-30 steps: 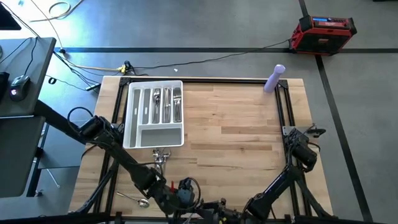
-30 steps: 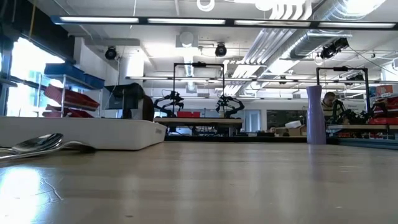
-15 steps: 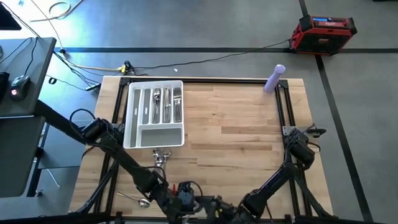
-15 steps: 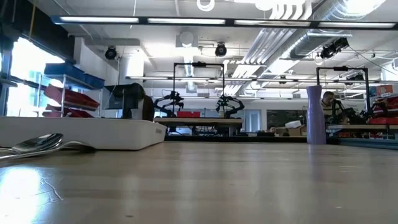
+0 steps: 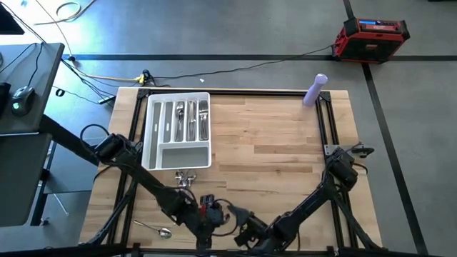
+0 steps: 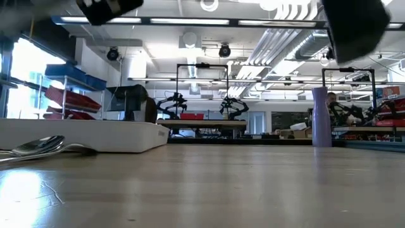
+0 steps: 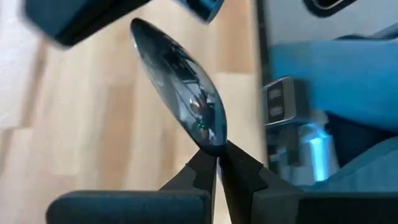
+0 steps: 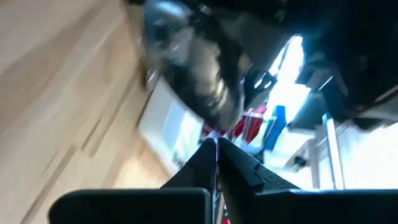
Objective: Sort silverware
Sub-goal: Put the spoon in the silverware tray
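Silverware: a spoon (image 7: 180, 93) sits pinched in the closed left gripper (image 7: 216, 163), seen in both wrist views (right gripper (image 8: 217, 149) closed too, holding nothing); high view shows tray (image 5: 151, 135) upper left.

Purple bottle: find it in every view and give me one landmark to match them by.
High view: purple bottle at the table's far right corner.
Low view: upright, right of centre.
Left wrist view: not in it.
Right wrist view: not in it.
Shared landmark: white tray, left in the low view.

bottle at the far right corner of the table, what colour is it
Pale purple; the bottle shows best in the high view.
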Controlling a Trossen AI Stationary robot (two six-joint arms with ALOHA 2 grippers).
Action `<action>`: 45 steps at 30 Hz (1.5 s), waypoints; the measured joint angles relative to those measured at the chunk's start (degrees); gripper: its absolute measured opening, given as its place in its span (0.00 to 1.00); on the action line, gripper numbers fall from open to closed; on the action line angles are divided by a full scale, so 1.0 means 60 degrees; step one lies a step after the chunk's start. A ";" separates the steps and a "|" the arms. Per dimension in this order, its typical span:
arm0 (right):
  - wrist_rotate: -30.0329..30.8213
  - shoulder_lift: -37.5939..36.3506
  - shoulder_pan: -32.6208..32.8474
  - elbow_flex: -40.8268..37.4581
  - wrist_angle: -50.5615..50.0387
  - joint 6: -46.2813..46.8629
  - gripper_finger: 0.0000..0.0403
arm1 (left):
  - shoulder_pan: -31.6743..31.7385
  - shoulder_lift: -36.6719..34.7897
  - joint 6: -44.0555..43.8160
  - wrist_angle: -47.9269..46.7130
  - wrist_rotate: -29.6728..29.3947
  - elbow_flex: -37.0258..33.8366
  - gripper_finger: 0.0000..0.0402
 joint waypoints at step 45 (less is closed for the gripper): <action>-0.4313 -0.0710 0.0744 0.0000 0.2197 -0.5615 0.21 | 0.0331 -0.0022 0.0280 0.2472 0.2891 -0.0011 0.00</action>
